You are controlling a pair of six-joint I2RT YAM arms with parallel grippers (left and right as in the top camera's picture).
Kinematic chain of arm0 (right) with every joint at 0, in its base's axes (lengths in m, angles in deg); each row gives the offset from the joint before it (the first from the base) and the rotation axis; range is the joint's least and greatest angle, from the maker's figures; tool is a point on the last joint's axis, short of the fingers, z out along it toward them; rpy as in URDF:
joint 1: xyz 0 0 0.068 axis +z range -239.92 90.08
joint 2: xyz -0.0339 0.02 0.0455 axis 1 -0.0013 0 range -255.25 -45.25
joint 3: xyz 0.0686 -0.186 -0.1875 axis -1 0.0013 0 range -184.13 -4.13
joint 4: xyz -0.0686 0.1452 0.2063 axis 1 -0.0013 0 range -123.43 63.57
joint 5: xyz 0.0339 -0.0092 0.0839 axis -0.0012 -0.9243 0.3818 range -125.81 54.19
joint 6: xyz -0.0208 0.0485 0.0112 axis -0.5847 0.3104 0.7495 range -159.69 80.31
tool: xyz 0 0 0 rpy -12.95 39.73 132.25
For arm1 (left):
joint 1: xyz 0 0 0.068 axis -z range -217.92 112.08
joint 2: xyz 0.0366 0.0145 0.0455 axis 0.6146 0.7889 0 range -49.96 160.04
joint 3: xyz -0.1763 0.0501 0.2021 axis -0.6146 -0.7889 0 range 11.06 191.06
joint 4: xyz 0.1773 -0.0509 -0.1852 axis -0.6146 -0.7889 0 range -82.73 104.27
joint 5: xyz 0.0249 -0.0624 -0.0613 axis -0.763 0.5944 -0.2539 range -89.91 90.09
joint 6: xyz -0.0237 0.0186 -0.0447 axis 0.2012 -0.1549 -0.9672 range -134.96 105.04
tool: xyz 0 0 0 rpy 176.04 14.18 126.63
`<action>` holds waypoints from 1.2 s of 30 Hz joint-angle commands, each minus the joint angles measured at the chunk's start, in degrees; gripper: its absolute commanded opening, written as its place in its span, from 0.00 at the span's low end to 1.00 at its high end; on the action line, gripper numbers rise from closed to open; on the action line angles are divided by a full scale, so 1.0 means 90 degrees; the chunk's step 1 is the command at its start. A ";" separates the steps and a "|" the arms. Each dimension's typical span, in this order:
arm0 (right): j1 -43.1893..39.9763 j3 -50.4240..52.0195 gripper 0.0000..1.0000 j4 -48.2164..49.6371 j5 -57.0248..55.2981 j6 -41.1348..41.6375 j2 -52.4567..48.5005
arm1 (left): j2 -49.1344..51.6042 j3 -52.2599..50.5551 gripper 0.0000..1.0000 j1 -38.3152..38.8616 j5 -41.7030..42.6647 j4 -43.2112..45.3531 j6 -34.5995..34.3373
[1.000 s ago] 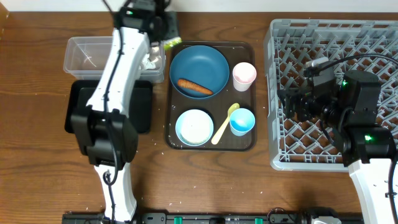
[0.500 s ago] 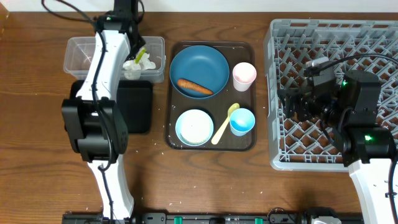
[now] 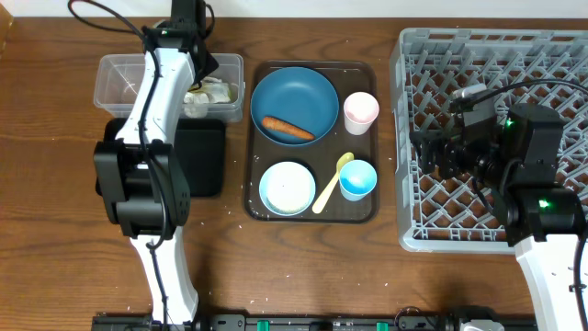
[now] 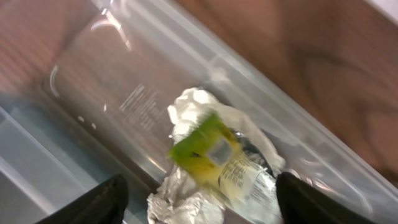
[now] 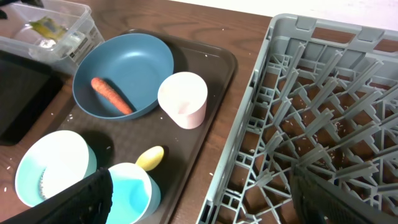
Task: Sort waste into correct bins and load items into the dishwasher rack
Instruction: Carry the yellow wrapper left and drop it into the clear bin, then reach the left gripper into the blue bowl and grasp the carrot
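Grey dishwasher rack (image 3: 432, 55) occupies the bench's right edge. My right jaws hang above it, spread wide, gripping nothing. The brown serving tray (image 3: 363, 145) lies mid-bench. The blue plate (image 3: 294, 92) sits on the tray's far half. The clear tub (image 3: 119, 83) stands near the far-left corner, with the black tray (image 3: 204, 156) just beside its near side. The white bowl (image 3: 287, 188), pink cup (image 3: 360, 112) and light blue cup (image 3: 357, 179) stand on the serving tray. The yellow spoon (image 3: 333, 181) lies between bowl and blue cup. The orange piece (image 3: 288, 129) lies in the plate. My left jaws hover over the tub's right end, parted and holding nothing. Below them, inside the tub, the crumpled tissue (image 4: 186, 102) carries the blurred yellow-green wrapper (image 4: 202, 146).
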 commanded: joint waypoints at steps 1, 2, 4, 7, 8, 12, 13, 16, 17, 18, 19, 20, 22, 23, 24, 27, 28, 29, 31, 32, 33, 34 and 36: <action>0.0012 -0.0100 0.89 0.0005 0.0044 0.0075 -0.0007 | -0.0712 0.0296 0.82 0.0219 0.0277 0.0010 0.1073; 0.0012 -0.0100 0.89 0.0005 0.0044 0.0075 -0.0007 | -0.0862 0.0296 0.82 0.0291 0.0678 0.0029 0.1491; 0.0012 -0.0100 0.89 0.0012 0.0046 0.0075 -0.0007 | -0.1090 0.0294 0.82 0.0476 0.1513 0.0044 0.2310; 0.0012 -0.0100 0.89 0.0022 0.0046 0.0075 -0.0007 | -0.1180 0.0294 0.82 0.0818 0.2011 -0.0153 0.2608; 0.0012 -0.0100 0.89 0.0022 0.0046 0.0075 -0.0007 | -0.1158 0.0291 0.82 0.0925 0.2093 -0.0255 0.2606; 0.0012 -0.0100 0.89 0.0019 0.0046 0.0075 -0.0007 | -0.0967 0.0250 0.82 0.1401 0.2149 -0.0704 0.2052; 0.0012 -0.0100 0.89 0.0019 0.0046 0.0075 -0.0007 | -0.0913 0.0236 0.82 0.1501 0.2123 -0.0777 0.1746; 0.0012 -0.0100 0.89 0.0017 0.0044 0.0075 -0.0007 | -0.0755 0.0107 0.82 0.1809 0.1773 -0.0843 0.0576; 0.0012 -0.0100 0.89 0.0015 0.0046 0.0075 -0.0007 | -0.0697 0.0049 0.82 0.1926 0.1591 -0.0826 0.0250; 0.0012 -0.0100 0.89 0.0015 0.0046 0.0075 -0.0007 | -0.0648 0.0019 0.82 0.2023 0.1409 -0.0821 0.0000; 0.0012 -0.0100 0.89 0.0012 0.0046 0.0078 -0.0007 | -0.0563 0.0000 0.82 0.2130 0.1217 -0.0818 -0.0240; 0.0012 -0.0097 0.90 0.0010 0.0046 0.0078 -0.0007 | -0.0500 0.0000 0.82 0.2217 0.1090 -0.0821 -0.0386; 0.0012 -0.0095 0.90 -0.0019 0.0046 0.0078 -0.0007 | -0.0316 -0.0002 0.82 0.2392 0.0777 -0.0823 -0.0729; 0.0012 -0.0095 0.90 -0.0049 0.0046 0.0078 -0.0007 | -0.0238 -0.0007 0.82 0.2450 0.0629 -0.0821 -0.0950; 0.0012 -0.0092 0.90 -0.0061 0.0046 0.0078 -0.0007 | -0.0163 -0.0012 0.82 0.2494 0.0498 -0.0818 -0.1214; 0.0012 -0.0087 0.91 -0.0104 0.0046 0.0078 -0.0007 | 0.0097 -0.0012 0.81 0.2531 0.0340 -0.0787 -0.1974; 0.0012 -0.0087 0.91 -0.0109 0.0046 0.0078 -0.0010 | 0.0163 -0.0012 0.81 0.2528 0.0342 -0.0746 -0.2098; 0.0012 -0.0087 0.91 -0.0117 0.0046 0.0078 -0.0010 | 0.0228 -0.0012 0.81 0.2518 0.0342 -0.0716 -0.2188; 0.0012 -0.0087 0.91 -0.0121 0.0046 0.0078 -0.0012 | 0.0384 -0.0012 0.80 0.2506 0.0342 -0.0675 -0.2314; 0.0012 -0.0087 0.92 -0.0119 0.0046 0.0078 -0.0019 | 0.0452 -0.0012 0.80 0.2506 0.0342 -0.0675 -0.2368; 0.0015 -0.0087 0.92 -0.0121 0.0046 0.0078 -0.0032 | 0.0527 -0.0015 0.80 0.2506 0.0345 -0.0678 -0.2392; 0.0015 -0.0087 0.91 -0.0119 0.0046 0.0078 -0.0044 | 0.0590 -0.0015 0.80 0.2506 0.0347 -0.0678 -0.2409; 0.0017 -0.0087 0.92 -0.0121 0.0046 0.0078 -0.0080 | 0.0704 -0.0015 0.78 0.2516 0.0367 -0.0675 -0.2475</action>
